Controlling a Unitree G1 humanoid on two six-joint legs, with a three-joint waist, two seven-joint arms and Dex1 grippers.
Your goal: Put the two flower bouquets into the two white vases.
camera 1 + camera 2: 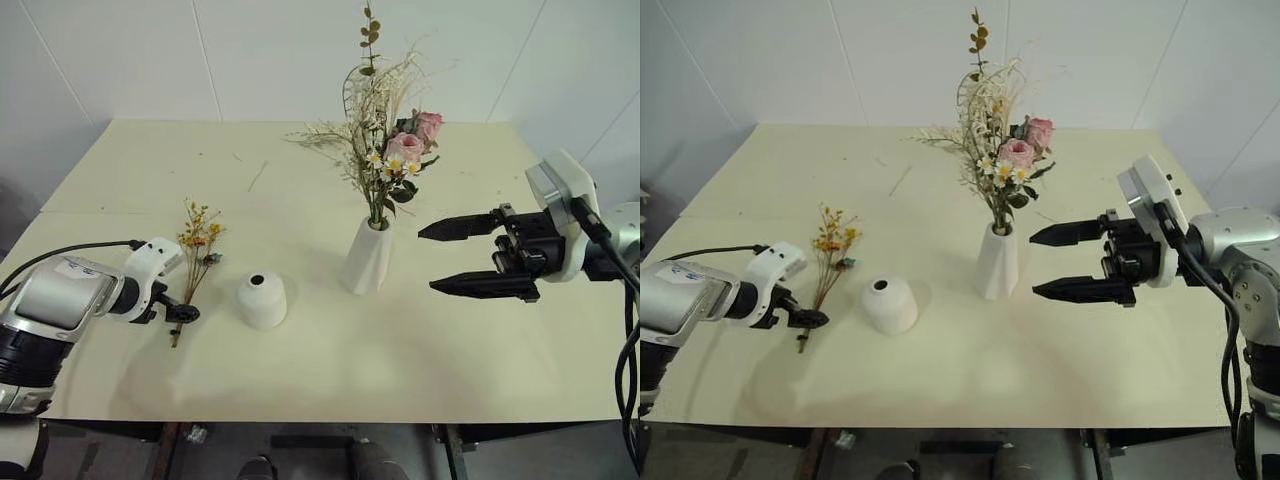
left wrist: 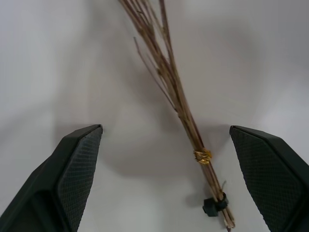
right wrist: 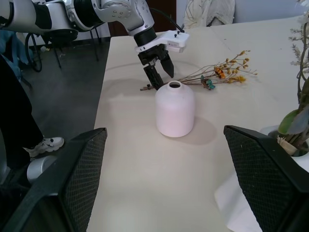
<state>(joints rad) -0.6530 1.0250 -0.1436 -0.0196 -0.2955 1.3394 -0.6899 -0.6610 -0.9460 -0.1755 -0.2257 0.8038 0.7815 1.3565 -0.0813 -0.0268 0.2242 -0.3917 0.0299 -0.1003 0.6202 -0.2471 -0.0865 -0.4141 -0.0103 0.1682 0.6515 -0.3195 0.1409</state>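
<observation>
The small sprig of yellow-orange flowers (image 1: 196, 252) lies flat on the table, left of the short squat white vase (image 1: 262, 300). My left gripper (image 1: 185, 314) hangs open just above the sprig's stem end. In the left wrist view the thin brown stems (image 2: 179, 99), tied with a gold wire, run between the two spread fingers, nearer one of them. The large bunch of pink roses, daisies and grasses (image 1: 387, 150) stands in the tall tapered white vase (image 1: 367, 257). Right of that vase my right gripper (image 1: 427, 259) is open and empty, pointing toward it.
A loose dried twig (image 1: 257, 177) lies farther back on the cream table (image 1: 480, 370). A white wall stands behind the table. Beyond the table's left end, the right wrist view shows a person's dark trouser leg (image 3: 14, 121) and shoe (image 3: 46, 143) on the floor.
</observation>
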